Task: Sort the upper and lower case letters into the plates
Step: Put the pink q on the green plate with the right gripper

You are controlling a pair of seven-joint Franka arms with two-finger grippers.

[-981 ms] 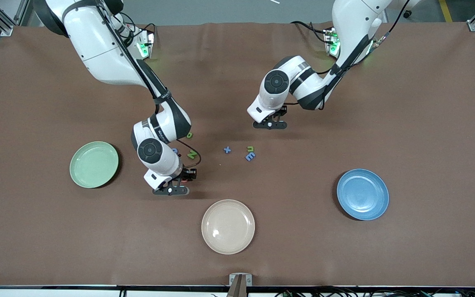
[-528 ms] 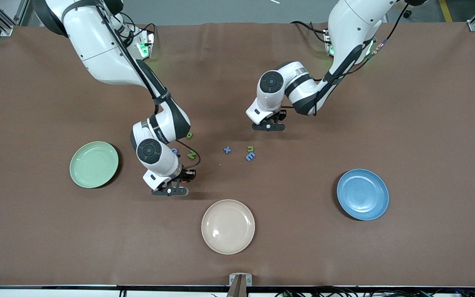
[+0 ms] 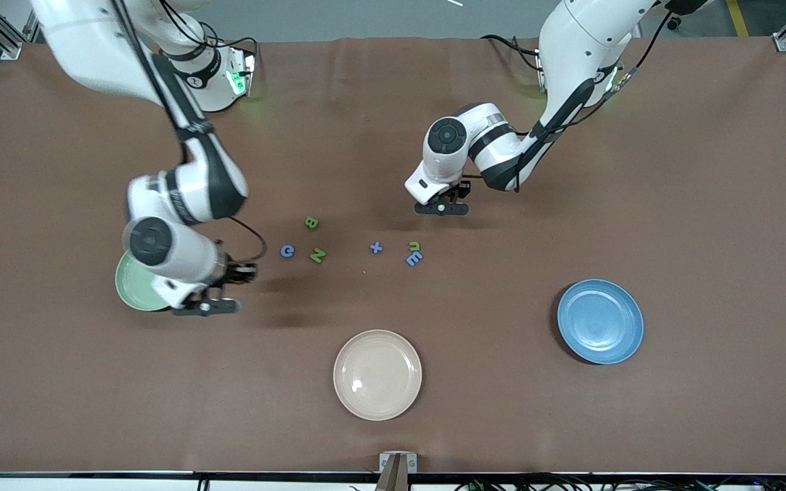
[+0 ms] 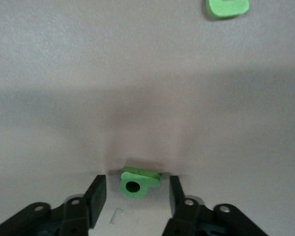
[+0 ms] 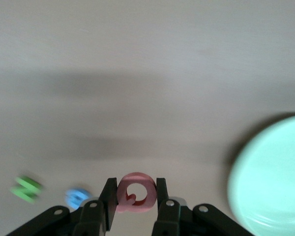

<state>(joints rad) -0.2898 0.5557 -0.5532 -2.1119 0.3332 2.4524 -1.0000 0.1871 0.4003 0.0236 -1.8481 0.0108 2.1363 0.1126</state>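
Now the right tool, pinching the pink Q, nears the mint plate; the left tool, spread, straddles a green b on the counter.

brown table, three plates, loose letters

We list: brown matt cloth-like counter; glossy cream-beige round plate; smooth mint green plate; matt pink foam-like letter.
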